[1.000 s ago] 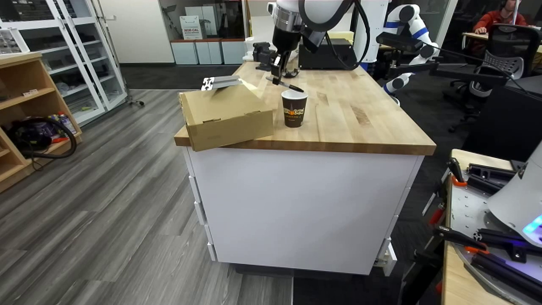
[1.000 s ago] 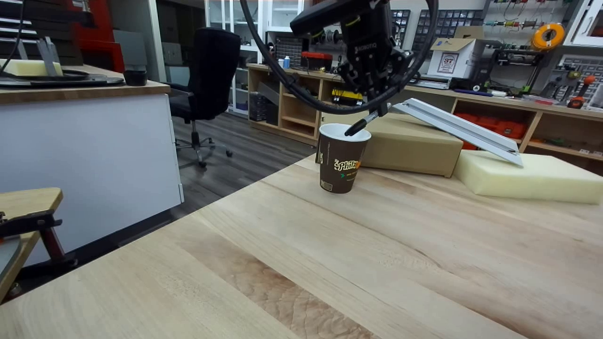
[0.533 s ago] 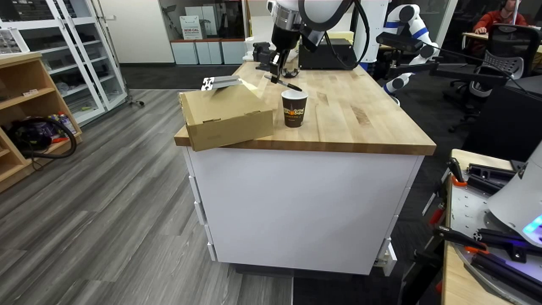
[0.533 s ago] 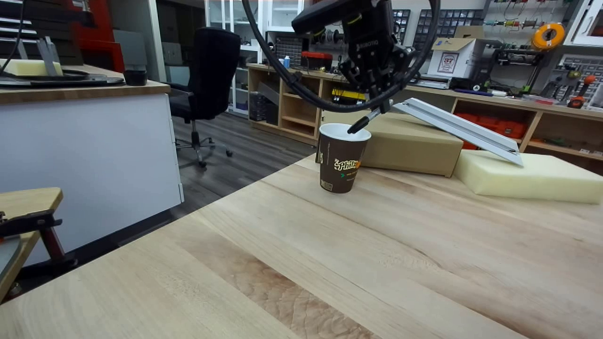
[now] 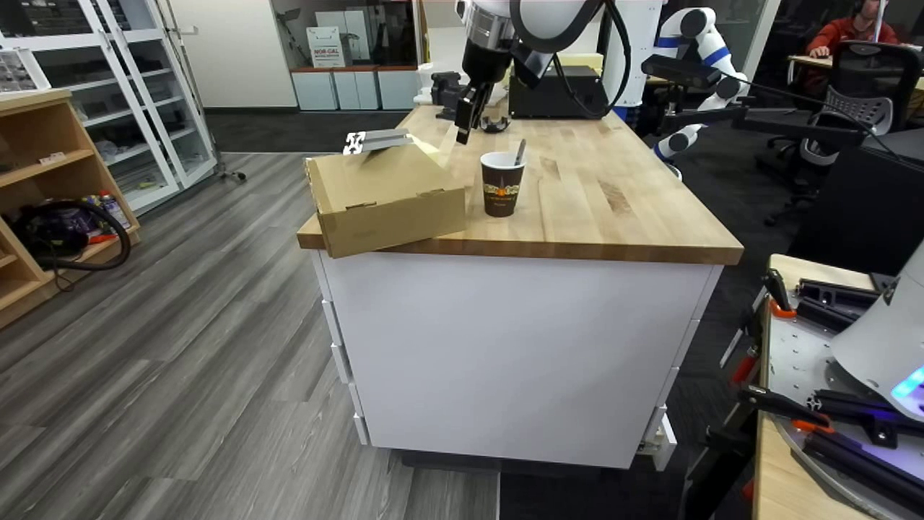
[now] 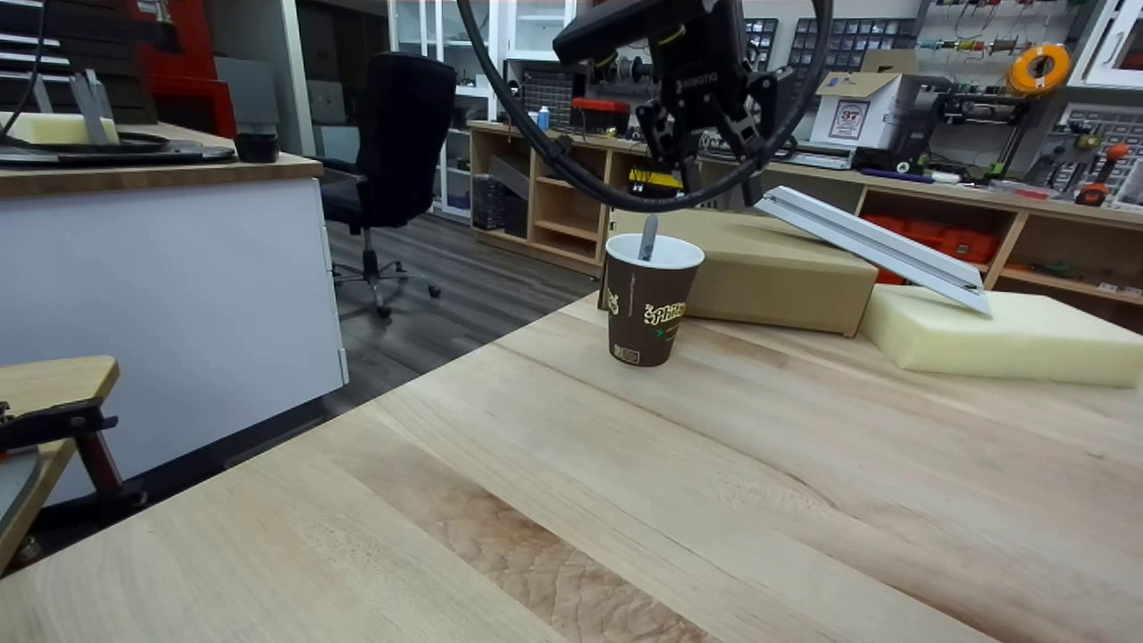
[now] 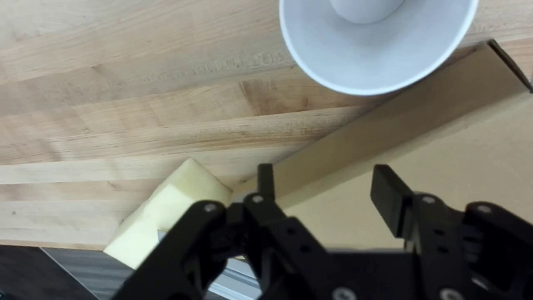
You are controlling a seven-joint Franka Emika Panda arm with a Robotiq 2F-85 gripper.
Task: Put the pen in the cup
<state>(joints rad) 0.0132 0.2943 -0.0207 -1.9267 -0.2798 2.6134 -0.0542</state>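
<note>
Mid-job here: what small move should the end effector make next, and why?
I'd probably raise the end effector straight up, clear of the cup. The pen already sits in the cup, one end poking out, and the open jaws hold nothing. In the wrist view the cardboard box shows beneath the jaws, so lifting before any sideways travel seems the safer choice.

This looks like a robot lab and workshop. In an exterior view, a robot arm (image 5: 552,22) hangs over the wooden tabletop (image 5: 599,195), a blue-striped robot arm (image 5: 715,55) is farther back, and clamps (image 5: 778,289) sit on a smaller table (image 5: 823,271). In an exterior view, a red box (image 6: 600,119) sits on a long bench (image 6: 569,230), and an orange roll (image 6: 1025,71) hangs on the wall (image 6: 982,68).
</note>
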